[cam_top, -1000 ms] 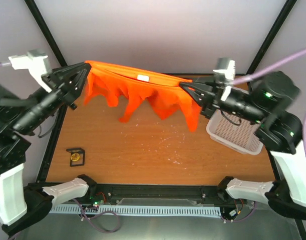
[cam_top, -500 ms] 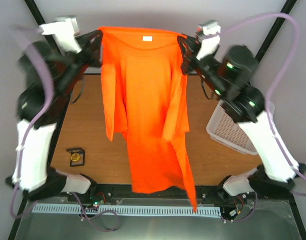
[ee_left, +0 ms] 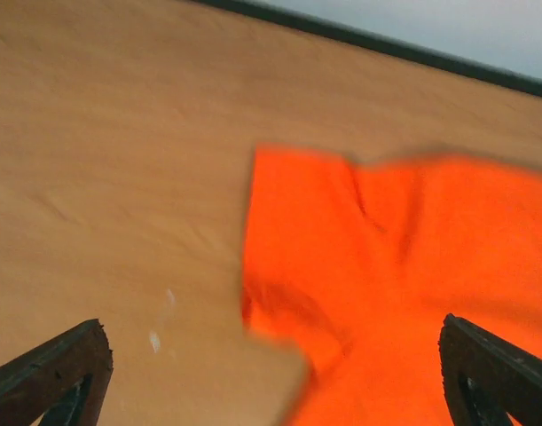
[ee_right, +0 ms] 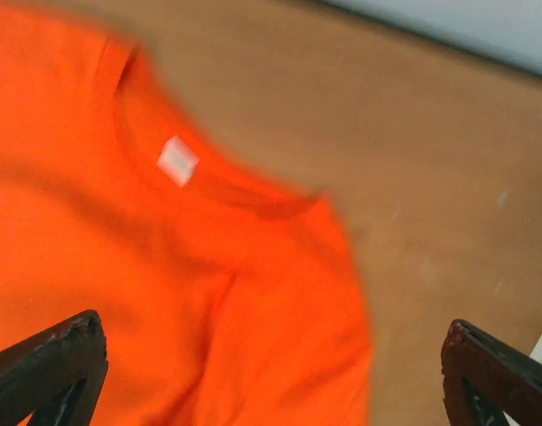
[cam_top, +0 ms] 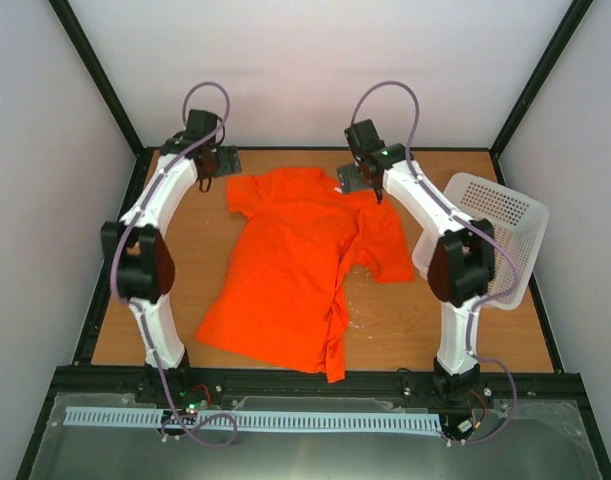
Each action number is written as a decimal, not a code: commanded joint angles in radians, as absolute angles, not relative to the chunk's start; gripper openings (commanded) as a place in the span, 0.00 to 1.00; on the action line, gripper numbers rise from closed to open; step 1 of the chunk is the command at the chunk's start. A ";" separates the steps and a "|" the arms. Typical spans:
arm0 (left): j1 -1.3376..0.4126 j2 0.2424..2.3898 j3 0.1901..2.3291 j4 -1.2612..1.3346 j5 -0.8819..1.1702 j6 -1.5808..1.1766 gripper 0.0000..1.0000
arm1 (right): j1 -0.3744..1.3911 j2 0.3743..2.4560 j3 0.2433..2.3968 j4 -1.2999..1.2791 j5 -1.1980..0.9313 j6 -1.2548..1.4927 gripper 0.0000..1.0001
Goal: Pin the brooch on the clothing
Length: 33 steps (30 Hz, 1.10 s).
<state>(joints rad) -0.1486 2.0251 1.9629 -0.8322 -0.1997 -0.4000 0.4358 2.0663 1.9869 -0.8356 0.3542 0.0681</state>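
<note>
A: Top external check: seeing orange T-shirt (cam_top: 285, 270) spread on table (cam_top: 385, 330), neck toward far edge, hem toward arm bases. One side doubled over in a long crease.
B: Fingers?
A: Left wrist: left fingers (ee_left: 53, 373) spread wide, nothing held. Sleeve edge lying below, closer to the right-hand fingertip; bare wood under the other. Blurred.
B: Other side?
A: Much alike on right wrist: right fingers (ee_right: 49, 368) wide apart, gripping nothing. Collar with white tag (ee_right: 176, 161) below, toward the left-hand fingertip. Bare wood past the shoulder. Also blurred.
B: Placement from above?
A: Both arms stretched to the far side of the table. Left one ending at the sleeve on the left of the picture, right one ending at the collar. Not touching fabric, both hovering.
B: Brooch?
A: Not made out in any view.
B: Anything else on there?
A: White perforated basket (cam_top: 500, 215) at right table edge, looks tilted, near the shirt's other sleeve.
</note>
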 commanded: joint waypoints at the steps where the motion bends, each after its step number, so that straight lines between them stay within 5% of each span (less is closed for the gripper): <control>1: -0.174 1.617 1.631 -0.639 0.089 -0.430 1.00 | 0.456 1.762 1.740 -0.928 0.095 0.242 1.00; 6: -0.214 1.448 1.257 -0.534 0.270 -0.455 1.00 | 0.459 1.535 1.317 -0.736 -0.220 0.294 0.94; 11: -0.221 1.437 1.138 -0.520 0.285 -0.475 1.00 | 0.457 1.590 1.314 -0.810 -0.140 0.305 0.78; 15: -0.223 1.518 1.164 -0.442 0.371 -0.489 0.94 | 0.420 1.687 1.362 -0.805 -0.008 0.362 0.40; 19: -0.259 1.664 1.223 -0.399 0.431 -0.513 0.83 | 0.390 1.806 1.450 -0.836 0.099 0.411 0.19; 28: -0.285 1.828 1.191 -0.398 0.417 -0.517 0.86 | 0.352 2.021 1.519 -0.825 0.271 0.428 0.16; 33: -0.233 1.821 1.110 -0.412 0.351 -0.474 0.89 | 0.331 2.103 1.538 -0.800 0.344 0.456 0.06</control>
